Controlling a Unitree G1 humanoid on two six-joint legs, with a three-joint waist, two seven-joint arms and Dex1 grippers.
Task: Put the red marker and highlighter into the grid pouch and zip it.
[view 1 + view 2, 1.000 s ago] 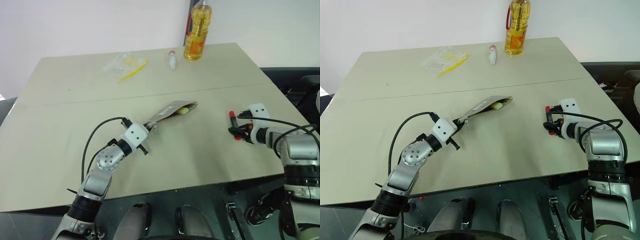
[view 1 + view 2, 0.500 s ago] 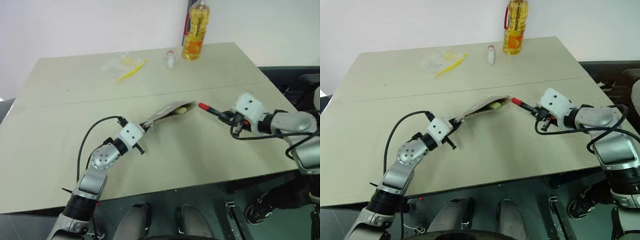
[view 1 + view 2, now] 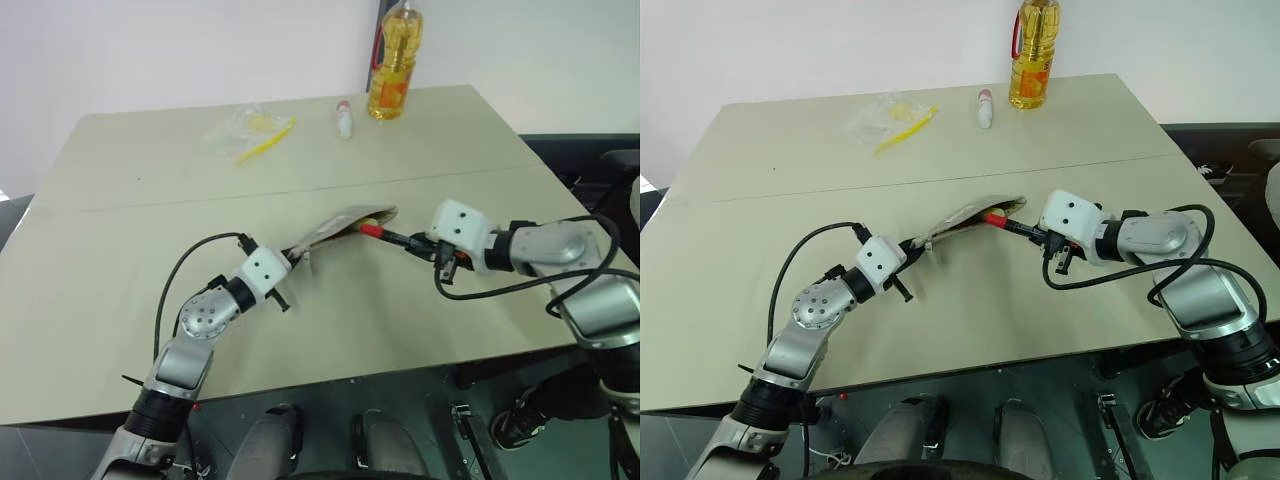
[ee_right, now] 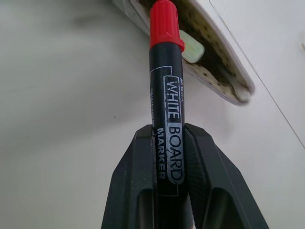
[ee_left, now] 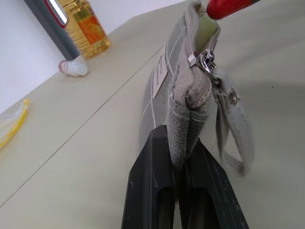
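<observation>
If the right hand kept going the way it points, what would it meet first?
The open mouth of the grid pouch: the red marker held in the right hand is already at it, likely beside the highlighter inside.

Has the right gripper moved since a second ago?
Yes. The right gripper, shut on the red marker, has swung leftward across the table, from near its right edge to the open mouth of the grid pouch.
</observation>
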